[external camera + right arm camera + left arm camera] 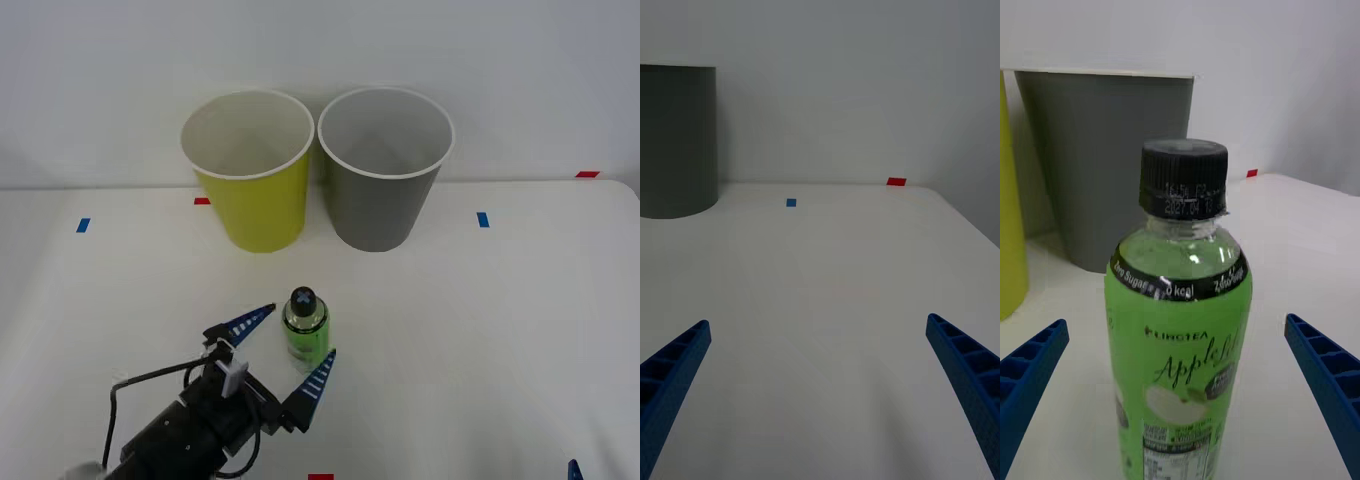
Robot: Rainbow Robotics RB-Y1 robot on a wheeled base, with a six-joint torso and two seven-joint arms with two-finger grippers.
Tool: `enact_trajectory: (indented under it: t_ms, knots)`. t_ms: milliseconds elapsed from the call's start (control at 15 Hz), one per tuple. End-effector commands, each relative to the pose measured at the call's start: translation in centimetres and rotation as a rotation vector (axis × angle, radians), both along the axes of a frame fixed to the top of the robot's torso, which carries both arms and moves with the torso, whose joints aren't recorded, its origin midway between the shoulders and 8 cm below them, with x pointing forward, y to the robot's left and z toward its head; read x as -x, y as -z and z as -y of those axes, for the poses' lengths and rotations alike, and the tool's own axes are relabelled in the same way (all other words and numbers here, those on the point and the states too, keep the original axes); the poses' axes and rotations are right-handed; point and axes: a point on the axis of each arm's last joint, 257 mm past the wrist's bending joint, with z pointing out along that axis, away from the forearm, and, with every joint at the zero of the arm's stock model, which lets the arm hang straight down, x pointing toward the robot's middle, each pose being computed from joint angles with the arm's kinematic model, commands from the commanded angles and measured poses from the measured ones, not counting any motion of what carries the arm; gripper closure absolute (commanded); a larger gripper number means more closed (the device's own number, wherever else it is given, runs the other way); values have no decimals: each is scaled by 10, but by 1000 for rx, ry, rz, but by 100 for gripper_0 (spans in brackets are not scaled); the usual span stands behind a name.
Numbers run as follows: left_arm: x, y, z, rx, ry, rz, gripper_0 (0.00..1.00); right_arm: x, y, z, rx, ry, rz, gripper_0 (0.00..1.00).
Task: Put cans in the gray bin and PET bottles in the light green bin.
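Left gripper (283,356): jaws spread wide, holding nothing. PET bottle (305,328) stands upright on the table (500,320) between the fingers, touching neither, near the light green bin (250,170) and gray bin (384,165). Right gripper (820,397): spread wide, empty

PET bottle (1178,322): clear glossy plastic w/ shiny printed label, matt ribbed black cap. Light green bin (251,180) & gray bin (383,175): smooth, matt, paper-cup look. Left pincer (282,352) fingers: ribbed blue plastic. Desk (480,330): smooth matt white.
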Motion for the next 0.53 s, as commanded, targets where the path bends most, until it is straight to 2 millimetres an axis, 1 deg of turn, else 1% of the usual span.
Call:
enact_trajectory:
  t_ms: [67,333,533]
  knots:
    - [-10,-2,15,-6,3,-13,0,0,0,0,0,0,0,0]
    - [-21,8,28,-23,25,-14,0,0,0,0,0,0,0,0]
    - [-30,-1,32,-18,32,-1,0,0,0,0,0,0,0,0]
